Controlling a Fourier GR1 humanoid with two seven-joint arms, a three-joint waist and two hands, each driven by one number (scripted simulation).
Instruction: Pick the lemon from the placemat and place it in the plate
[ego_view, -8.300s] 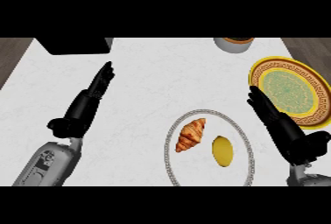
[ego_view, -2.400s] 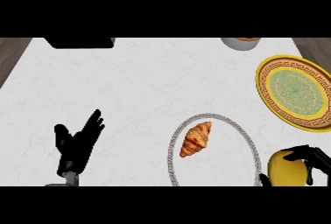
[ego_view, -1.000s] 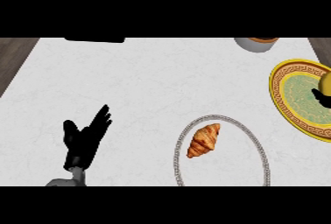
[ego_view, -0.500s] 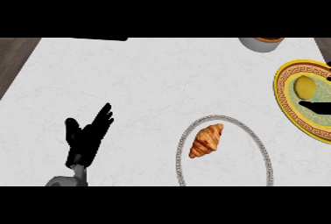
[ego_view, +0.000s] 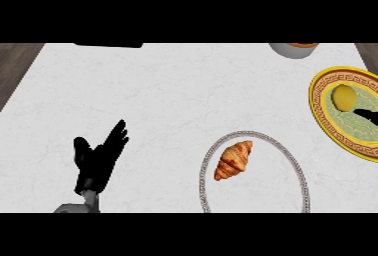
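Note:
The yellow lemon lies on the green middle of the gold-rimmed plate at the right edge of the head view. Just below and right of it, only the straight black fingertips of my right hand show at the view's edge; they are apart from the lemon and hold nothing. The round white placemat with a grey beaded border lies lower centre-right and carries only a croissant. My left hand rests open, fingers up, at the lower left.
A grey bowl with something orange in it stands at the top right. A dark object sits at the counter's far edge, top left. The counter's left edge borders brown wood.
My right hand carried the lemon from the lower right up to the plate and let it go. It has since drawn back to the right. The left hand drew back lower in the view.

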